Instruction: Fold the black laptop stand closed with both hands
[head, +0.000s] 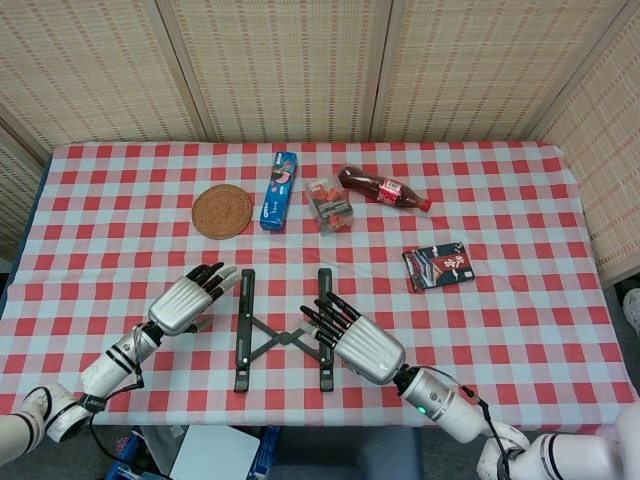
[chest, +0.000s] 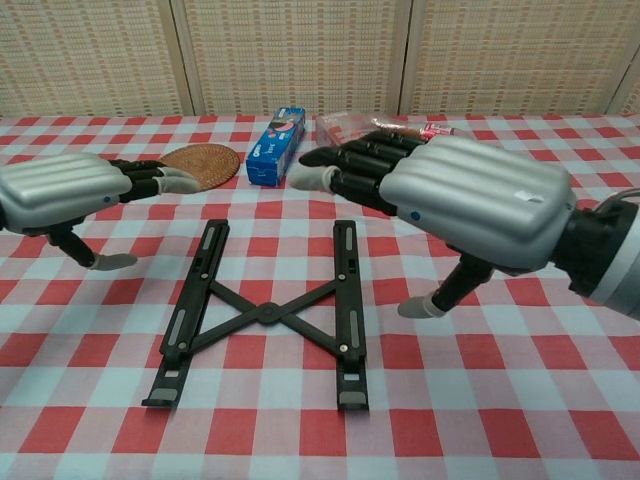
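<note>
The left hand (head: 186, 301) hovers with fingers spread, holding nothing, just left of the black X-braced folding laptop stand (head: 284, 329), which lies unfolded on the red-and-white checked tablecloth (head: 520, 320). The right hand (head: 358, 343), fingers likewise spread and empty, hovers over the stand's right rail.

I see my left hand (head: 187, 301) beside the black stand (head: 284, 330). My right hand (head: 352, 338) is over its right bar, fingers spread.
</note>
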